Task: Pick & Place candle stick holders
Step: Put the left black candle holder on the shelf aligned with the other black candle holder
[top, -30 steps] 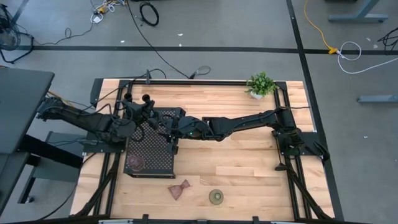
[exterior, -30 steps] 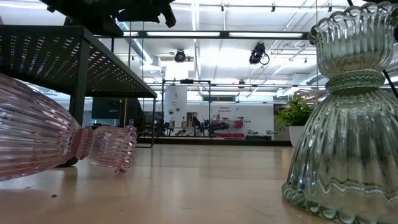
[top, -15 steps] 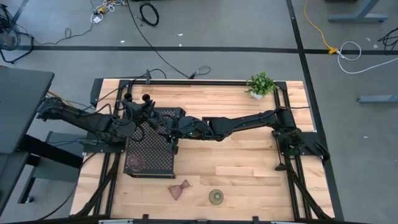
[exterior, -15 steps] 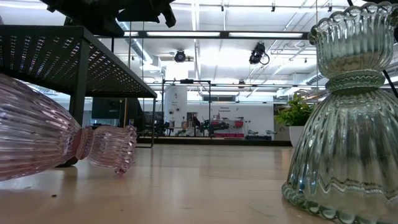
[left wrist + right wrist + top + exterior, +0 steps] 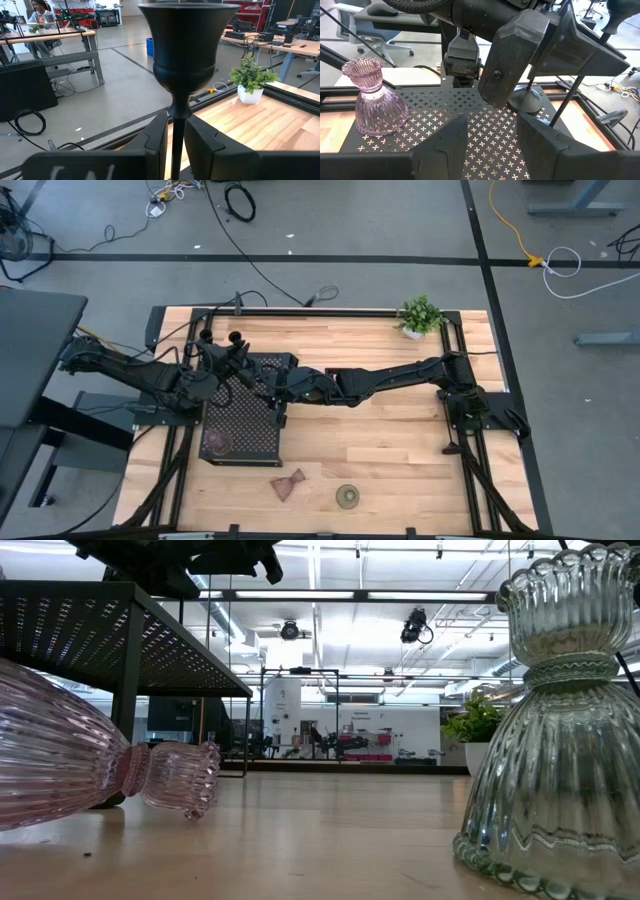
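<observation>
Now: my left gripper (image 5: 175,131) is around the thin stem of a tall black candle holder (image 5: 187,50), at the back of the black tray (image 5: 250,435).
Left grip: my two fingers (image 5: 157,142) sit very close on each side of the stem. I cannot tell if they press it or have let it go.
Right gripper (image 5: 490,145): it hovers over the tray, just beside my left one. Its fingers stand apart and hold nothing.
Where the tall holder is: its round base looks set down on the tray top, with the stem pointing up.
Other holders: a pink holder (image 5: 372,97) stands on the tray. A second pink holder (image 5: 100,775) lies on its side on the wooden table (image 5: 400,450), and a green glass holder (image 5: 560,740) stands near it.
Step, I think: letting the tall holder stand alone on the tray.
How to do it well: I should open my fingers slowly, both sides the same, so the stem does not get pushed. Then I should lift straight up past the cup on top.
Watch out: the stem is thin and the cup is wide. A small bump could tip it over.
Right arm: best to keep it away from the stems.
</observation>
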Available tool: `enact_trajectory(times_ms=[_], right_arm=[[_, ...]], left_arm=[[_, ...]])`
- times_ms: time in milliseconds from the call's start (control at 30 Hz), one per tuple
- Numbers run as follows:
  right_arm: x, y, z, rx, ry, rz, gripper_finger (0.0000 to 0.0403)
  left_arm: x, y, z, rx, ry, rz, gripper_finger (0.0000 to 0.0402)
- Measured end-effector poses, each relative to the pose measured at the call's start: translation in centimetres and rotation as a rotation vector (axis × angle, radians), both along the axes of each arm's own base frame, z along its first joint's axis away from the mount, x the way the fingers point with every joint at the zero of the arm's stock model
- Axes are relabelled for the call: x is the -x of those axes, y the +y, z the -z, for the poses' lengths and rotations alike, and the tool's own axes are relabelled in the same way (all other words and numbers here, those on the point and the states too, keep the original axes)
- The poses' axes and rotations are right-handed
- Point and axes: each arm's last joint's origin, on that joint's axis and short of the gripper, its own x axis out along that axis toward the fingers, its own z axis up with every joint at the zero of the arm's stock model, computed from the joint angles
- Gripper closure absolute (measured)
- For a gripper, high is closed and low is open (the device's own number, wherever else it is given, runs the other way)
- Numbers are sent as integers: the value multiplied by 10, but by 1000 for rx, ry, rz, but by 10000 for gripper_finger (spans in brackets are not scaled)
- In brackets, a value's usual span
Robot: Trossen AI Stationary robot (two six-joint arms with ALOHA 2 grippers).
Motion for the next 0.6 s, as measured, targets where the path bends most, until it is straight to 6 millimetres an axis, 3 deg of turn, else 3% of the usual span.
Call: enact_trajectory(times_ms=[600], right_arm=[[0, 0, 0, 0, 0, 0, 234]], left_arm=[[0, 0, 0, -30, 44, 10, 337]])
